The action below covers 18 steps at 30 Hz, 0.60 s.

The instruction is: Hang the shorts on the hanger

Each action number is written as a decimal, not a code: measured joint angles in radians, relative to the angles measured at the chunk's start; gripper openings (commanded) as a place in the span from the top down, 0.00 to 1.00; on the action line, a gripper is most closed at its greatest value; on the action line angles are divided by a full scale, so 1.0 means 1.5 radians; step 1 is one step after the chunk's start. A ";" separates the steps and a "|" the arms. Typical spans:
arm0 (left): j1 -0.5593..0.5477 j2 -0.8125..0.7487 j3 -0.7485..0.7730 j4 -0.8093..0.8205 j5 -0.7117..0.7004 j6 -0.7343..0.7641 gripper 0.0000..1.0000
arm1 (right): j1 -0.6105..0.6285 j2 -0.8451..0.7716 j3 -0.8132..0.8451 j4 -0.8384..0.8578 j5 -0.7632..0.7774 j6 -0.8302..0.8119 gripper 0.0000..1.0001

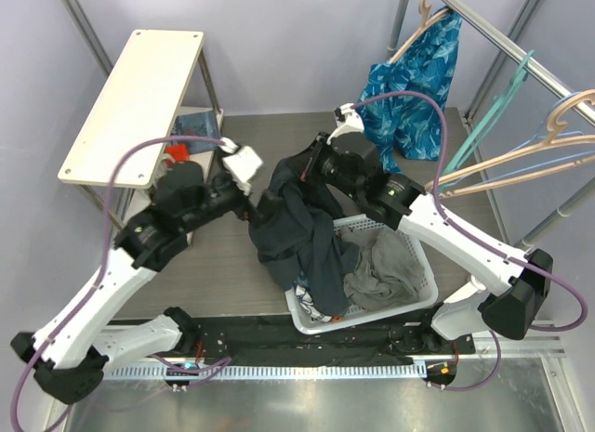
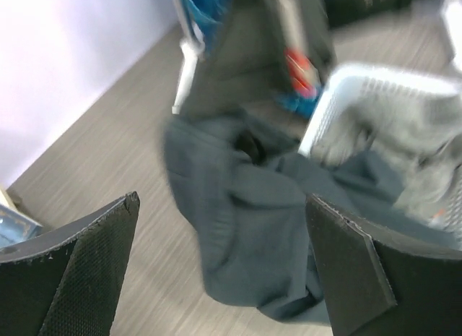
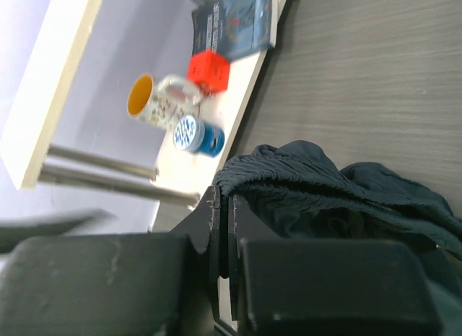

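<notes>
- Dark navy fabric, all bunched up: the shorts (image 1: 299, 235) hang from the right gripper (image 1: 309, 168) and drape down over the near-left corner of the white basket (image 1: 390, 311).
- The right jaws are pinched shut on the gathered waistband. In the wrist view the cloth puckers right at the tips.
- The left gripper (image 2: 224, 278) is wide open with nothing in it. The shorts sit just ahead of and below it, apart as far as I can tell.
- My guess at the step: the left needs its own hold so the waist can be spread. I'd go for the waistband edge away from the right's pinch, not a dangling leg, and close only once the cloth is well between the jaws.
- The beige hanger (image 1: 502, 161) hangs on the rail (image 1: 521, 49) off to the right, well apart from the shorts.
</notes>
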 measured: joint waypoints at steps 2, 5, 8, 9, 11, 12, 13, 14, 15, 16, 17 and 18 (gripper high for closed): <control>-0.043 0.023 -0.029 0.017 -0.040 0.032 0.07 | 0.001 0.009 0.015 -0.001 0.019 0.008 0.99; -0.100 0.050 -0.060 0.040 -0.109 0.075 0.12 | 0.004 0.018 0.033 0.003 0.035 0.014 0.99; -0.126 0.068 -0.072 0.081 -0.178 0.109 0.14 | 0.009 0.021 0.039 0.005 0.039 0.020 0.99; -0.127 0.073 -0.076 0.105 -0.204 0.120 0.15 | 0.011 0.021 0.039 0.005 0.040 0.022 0.99; -0.127 0.076 -0.081 0.144 -0.237 0.130 0.17 | 0.015 0.021 0.039 0.007 0.040 0.023 0.99; -0.127 0.077 -0.086 0.164 -0.251 0.135 0.17 | 0.017 0.021 0.039 0.007 0.040 0.023 0.99; -0.127 0.077 -0.090 0.179 -0.261 0.140 0.18 | 0.018 0.021 0.039 0.008 0.040 0.023 0.99; -0.127 0.077 -0.093 0.194 -0.270 0.143 0.21 | 0.019 0.021 0.039 0.008 0.039 0.023 0.99; -0.127 0.079 -0.096 0.209 -0.278 0.146 0.23 | 0.019 0.021 0.039 0.010 0.038 0.024 0.99; -0.127 0.083 -0.097 0.221 -0.284 0.149 0.25 | 0.019 0.021 0.039 0.012 0.037 0.025 0.99; -0.127 0.087 -0.098 0.229 -0.288 0.154 0.29 | 0.020 0.021 0.039 0.014 0.035 0.025 0.99; -0.127 0.094 -0.100 0.240 -0.293 0.160 0.31 | 0.020 0.021 0.039 0.017 0.031 0.026 0.99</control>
